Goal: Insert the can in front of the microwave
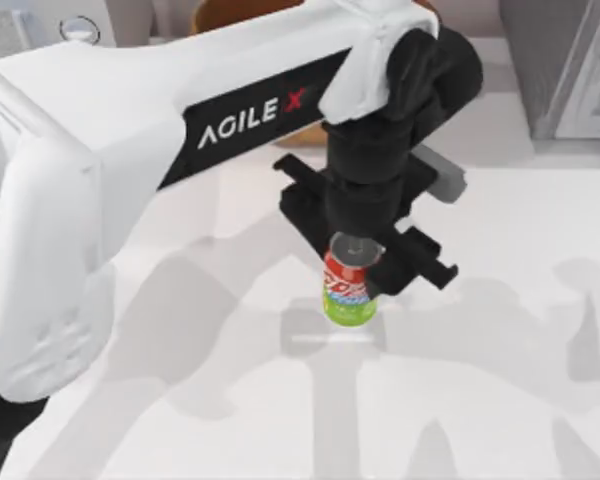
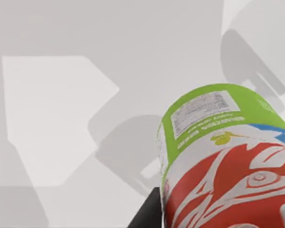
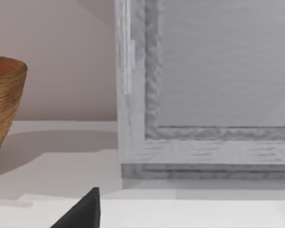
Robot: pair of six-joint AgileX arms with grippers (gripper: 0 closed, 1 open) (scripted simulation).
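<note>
The white desk point(image 1: 500, 400) carries soft grey shadows of the arms across its middle, and a pale wall stands behind it in the right wrist view.

Left arm: the white AgileX arm reaches from 9 o'clock in the top view toward the desk centre. Its black left hand point(image 1: 358, 275) points downward and is pinching the small drink can point(image 1: 349, 288) near the can's silver top, one finger on each side. The can has a red upper band with white lettering and a lime-green lower part. In the top view it stands upright near the centre of the desk, slightly toward 6 o'clock from the arm's wrist. Whether its base touches the desk cannot be told. In the left wrist view the can point(image 2: 228, 161) shows close up, its green end with a printed label directed at the white surface.

Background items:
- White boxy microwave point(image 1: 40, 25) with a round knob, at 11 o'clock in the top view.
- Brown wicker basket point(image 1: 230, 15) at 12 o'clock, partly behind the arm.
- Grey speckled appliance with a white-framed door point(image 1: 570, 70) at 1 o'clock, also close up in the right wrist view point(image 3: 204, 85), beside the basket point(image 3: 4, 99).

Right arm: a black tip of the right hand point(image 3: 83, 211) shows in the right wrist view; its state cannot be told.
</note>
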